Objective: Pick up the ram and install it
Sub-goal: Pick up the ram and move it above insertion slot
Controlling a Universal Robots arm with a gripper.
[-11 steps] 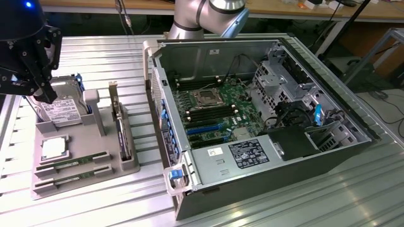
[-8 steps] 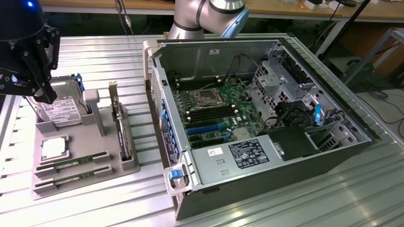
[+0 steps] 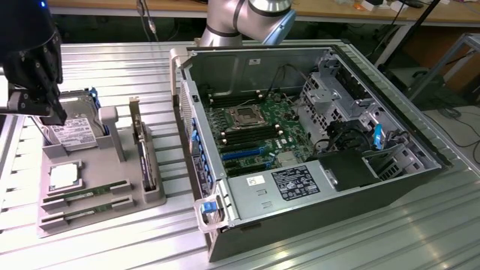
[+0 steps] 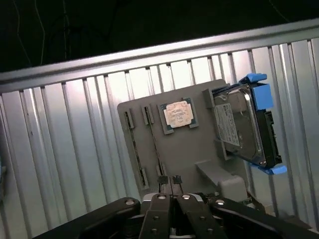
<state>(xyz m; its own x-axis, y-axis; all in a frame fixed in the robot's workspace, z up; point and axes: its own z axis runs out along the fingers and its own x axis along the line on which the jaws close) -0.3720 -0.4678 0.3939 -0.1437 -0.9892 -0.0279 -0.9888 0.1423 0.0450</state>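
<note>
Over on the exterior view's left, the gripper hangs high above the near part of the grey parts tray, by the ram sticks. Jaws are pinched fully together with nothing between them, so it's empty-handed. You can see that clearly from the wrist view, where the two fingertips of the gripper meet with no gap over the tray. The ram is sitting in its slot at the near end of the tray, standing on its long edge in its holder, and the second ram is parked just beside it on the near side, parallel. Neither one is touched; the gripper is well apart from both. Between the sticks and the hard drive there's a CPU, and an expansion card stands upright on the tray's right edge. From the wrist view the ram and second ram show up as thin edge-on strips next to the CPU, with the hard drive beyond. Off to the exterior view's right, the PC case lies open with the motherboard exposed.
</note>
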